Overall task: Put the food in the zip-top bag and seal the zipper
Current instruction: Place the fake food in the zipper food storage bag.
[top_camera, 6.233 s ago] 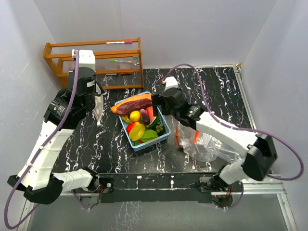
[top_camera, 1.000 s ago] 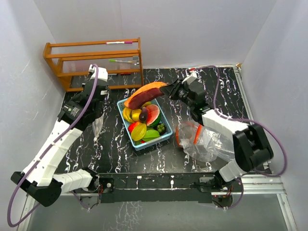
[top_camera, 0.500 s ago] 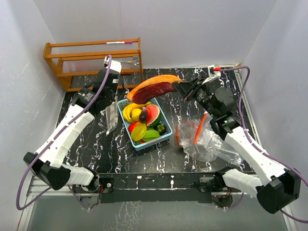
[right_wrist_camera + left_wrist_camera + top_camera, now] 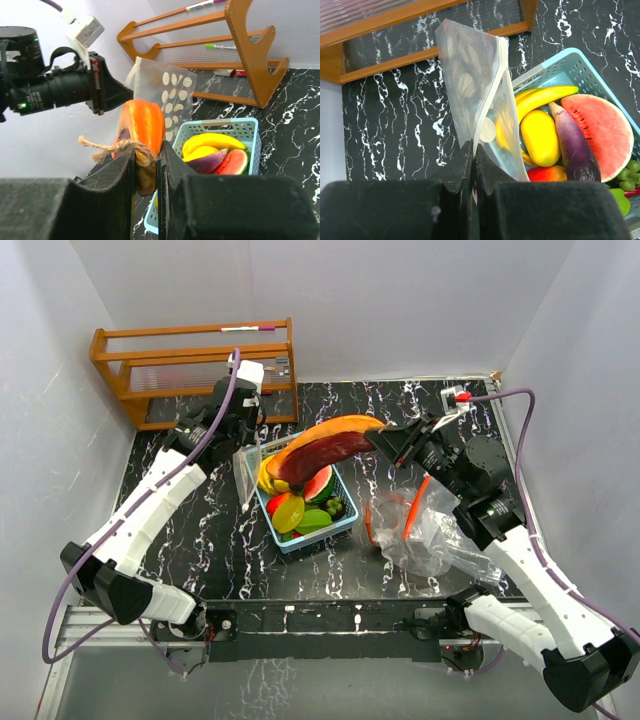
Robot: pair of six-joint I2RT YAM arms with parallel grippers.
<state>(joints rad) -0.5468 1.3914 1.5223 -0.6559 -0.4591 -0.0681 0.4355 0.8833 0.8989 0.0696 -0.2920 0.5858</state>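
Black marbled tabletop (image 4: 200, 530) is lying under everything. Above the light-blue basket (image 4: 305, 542), a long orange-and-maroon food piece (image 4: 325, 445) is hanging in the air, with the right gripper (image 4: 388, 438) clenching its twine-tied end. Bananas (image 4: 545, 95), a mango (image 4: 540, 137), an aubergine (image 4: 575, 147) and a watermelon slice (image 4: 602, 130) are sitting in the basket. The left gripper (image 4: 473, 149) is pinching a clear zip-top bag (image 4: 470, 80) tight at the basket's left edge. A crumpled clear bag (image 4: 430, 535) is lying to the right.
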